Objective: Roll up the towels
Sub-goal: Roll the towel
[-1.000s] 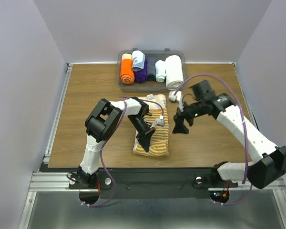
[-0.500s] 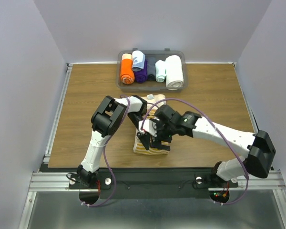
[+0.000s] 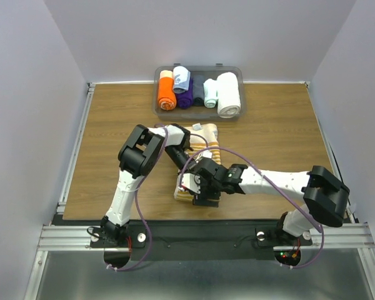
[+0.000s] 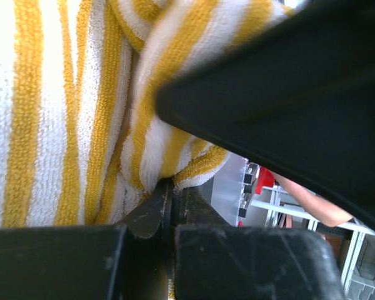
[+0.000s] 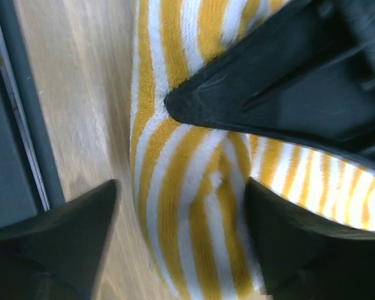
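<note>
The right gripper (image 5: 181,184) stands released at the near end of the striped towel (image 5: 175,250), one finger on either side of that end and neither pressing in. The towel lies on the table (image 3: 112,137) between the two arms, bunched into loose folds rather than a tight roll. Just beyond, the left gripper (image 4: 169,200) is clenched, and a fold of the cloth runs into its tips, so it looks pinched there. The cloth is soft, light terry that sags and creeps: it likely needs a hold on the whole thick end, not one layer, and a firm squeeze will not hurt it. At the far edge a bin (image 3: 156,94) holds finished rolls, the pale blue towel (image 3: 181,78) among them, on top.
</note>
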Controlling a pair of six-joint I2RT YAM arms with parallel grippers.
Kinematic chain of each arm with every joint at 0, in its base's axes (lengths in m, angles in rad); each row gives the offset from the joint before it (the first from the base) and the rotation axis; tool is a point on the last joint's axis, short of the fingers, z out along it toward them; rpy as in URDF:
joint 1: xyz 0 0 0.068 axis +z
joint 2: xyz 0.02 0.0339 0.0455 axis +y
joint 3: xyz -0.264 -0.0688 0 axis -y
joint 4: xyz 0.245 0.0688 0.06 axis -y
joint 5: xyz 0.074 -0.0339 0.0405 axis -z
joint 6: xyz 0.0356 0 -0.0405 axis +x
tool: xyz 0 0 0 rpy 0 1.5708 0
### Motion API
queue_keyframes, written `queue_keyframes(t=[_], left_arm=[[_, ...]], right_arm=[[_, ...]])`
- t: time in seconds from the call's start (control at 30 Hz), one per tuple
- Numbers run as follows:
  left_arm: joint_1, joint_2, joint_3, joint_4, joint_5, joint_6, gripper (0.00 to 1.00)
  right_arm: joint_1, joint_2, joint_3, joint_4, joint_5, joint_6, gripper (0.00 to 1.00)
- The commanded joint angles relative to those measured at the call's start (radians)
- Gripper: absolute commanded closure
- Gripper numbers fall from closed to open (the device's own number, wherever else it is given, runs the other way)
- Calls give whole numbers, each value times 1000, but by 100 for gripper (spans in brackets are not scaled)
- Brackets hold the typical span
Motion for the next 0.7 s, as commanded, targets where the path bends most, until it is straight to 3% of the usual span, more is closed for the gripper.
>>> queue_keyframes(t=[0.0, 0.03, 0.07, 0.13, 0.17, 0.27, 0.37, 0.43, 0.6, 0.67], left_arm=[[29, 35, 7, 144, -159, 49, 98], [33, 29, 4, 144, -146, 48, 98], [44, 9, -7, 144, -135, 51, 97], [61, -16, -19, 144, -101, 57, 96], [69, -40, -31, 144, -93, 57, 95], [112, -72, -47, 144, -44, 58, 91], [173, -178, -89, 145, 38, 101, 76], [217, -230, -103, 147, 78, 118, 62], [286, -408, -126, 257, 48, 3, 37], [315, -451, -133, 309, -13, -31, 34]], right_arm=[[12, 34, -60, 102, -32, 53, 35], [12, 34, -69, 105, -46, 60, 50], [10, 19, -89, 108, -66, 66, 73], [7, -3, -109, 120, -132, 86, 94], [3, -24, -124, 126, -153, 100, 99], [-35, -25, -144, 136, -241, 105, 100], [-115, 6, -140, 134, -354, 106, 100], [-186, 31, -118, 126, -445, 103, 99], [-252, 106, -57, 41, -574, 67, 99], [-253, 140, -42, 28, -595, 68, 99]])
